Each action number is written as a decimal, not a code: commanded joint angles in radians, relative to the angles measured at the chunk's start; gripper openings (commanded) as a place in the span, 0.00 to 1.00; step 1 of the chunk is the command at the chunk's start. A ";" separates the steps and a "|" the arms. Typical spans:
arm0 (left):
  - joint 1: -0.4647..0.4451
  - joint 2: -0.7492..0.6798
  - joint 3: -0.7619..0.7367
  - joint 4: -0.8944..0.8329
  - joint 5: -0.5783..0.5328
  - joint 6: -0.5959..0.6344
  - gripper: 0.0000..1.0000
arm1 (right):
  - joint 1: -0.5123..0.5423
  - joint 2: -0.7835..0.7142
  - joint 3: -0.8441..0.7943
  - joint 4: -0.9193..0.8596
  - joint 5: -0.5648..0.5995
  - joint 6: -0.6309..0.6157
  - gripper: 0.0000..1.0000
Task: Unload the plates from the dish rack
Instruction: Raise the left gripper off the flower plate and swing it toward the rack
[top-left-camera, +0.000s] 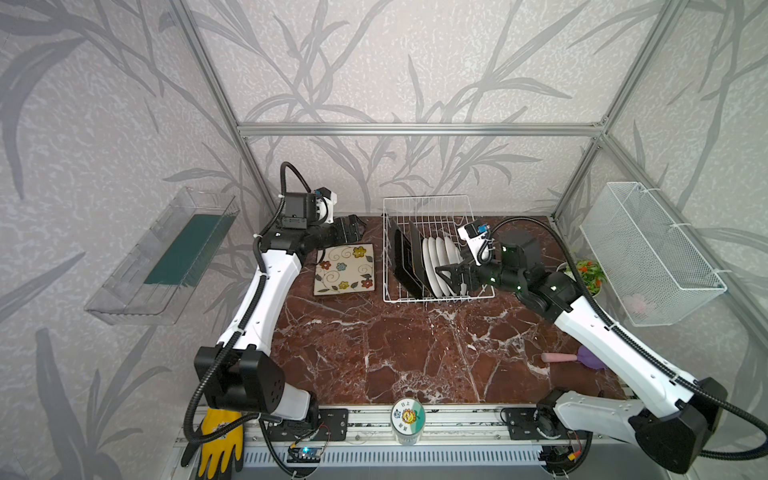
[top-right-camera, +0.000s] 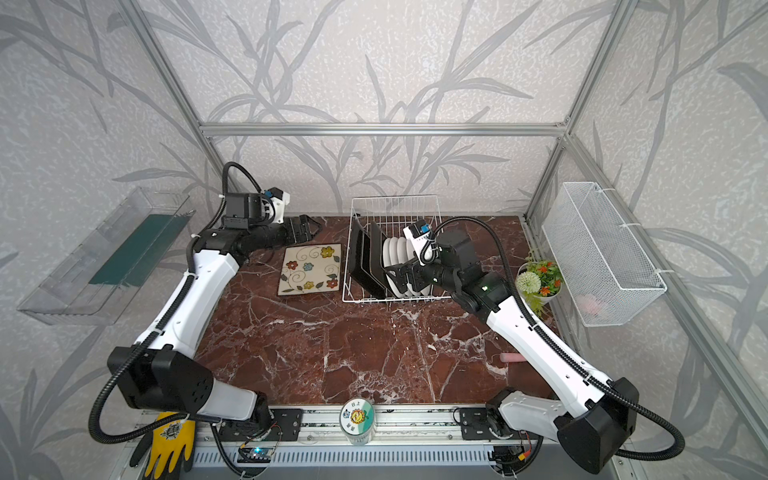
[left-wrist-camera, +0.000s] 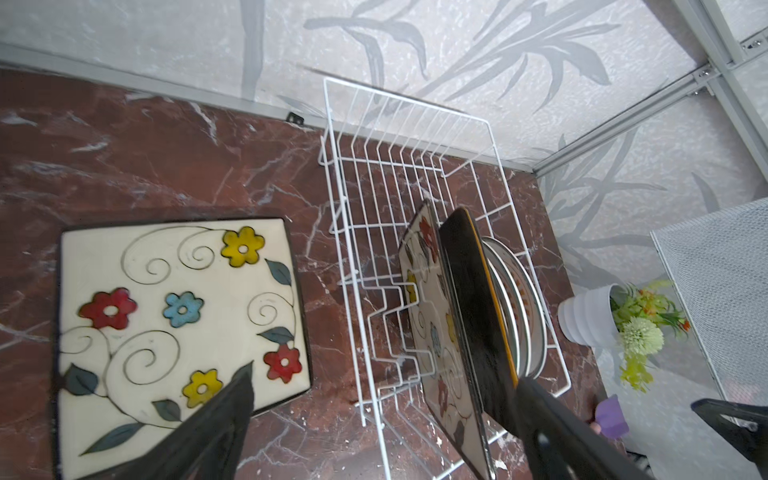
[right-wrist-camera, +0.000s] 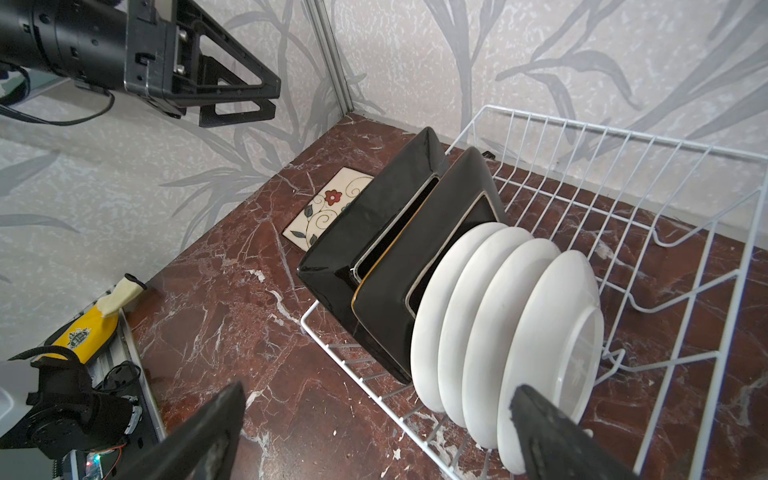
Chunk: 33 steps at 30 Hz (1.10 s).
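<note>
The white wire dish rack (top-left-camera: 428, 198) (left-wrist-camera: 407, 109) (right-wrist-camera: 623, 134) stands at the back. In it stand two black-backed square plates (top-left-camera: 409, 266) (left-wrist-camera: 478, 324) (right-wrist-camera: 374, 232) and several round white plates (top-left-camera: 440, 257) (right-wrist-camera: 498, 316). Another square plate (top-left-camera: 344, 269) (top-right-camera: 311, 269) (left-wrist-camera: 178, 316) lies face up, flowers showing, on the table left of the rack. My left gripper (top-left-camera: 353, 228) (left-wrist-camera: 384, 374) hovers open and empty just behind that plate. My right gripper (top-left-camera: 446, 280) (right-wrist-camera: 378, 388) is open at the rack's front right. One finger is beside the nearest round plate.
A potted plant (top-left-camera: 588, 274) sits right of the rack. A white mesh basket (top-left-camera: 648, 249) hangs on the right wall and a clear tray (top-left-camera: 166, 257) on the left wall. A pink-handled purple tool (top-left-camera: 569, 358), a jar (top-left-camera: 407, 417) and a yellow glove (top-left-camera: 220, 440) lie near the front.
</note>
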 joint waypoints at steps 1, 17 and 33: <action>-0.056 -0.044 -0.027 0.044 -0.026 -0.042 0.99 | 0.006 -0.020 -0.008 0.019 -0.003 0.014 0.99; -0.163 -0.015 -0.019 -0.138 -0.106 0.043 0.83 | 0.006 0.020 0.043 -0.038 0.066 0.048 0.99; -0.240 0.072 0.001 -0.090 -0.111 0.031 0.71 | 0.005 0.042 0.055 -0.031 0.059 0.059 0.99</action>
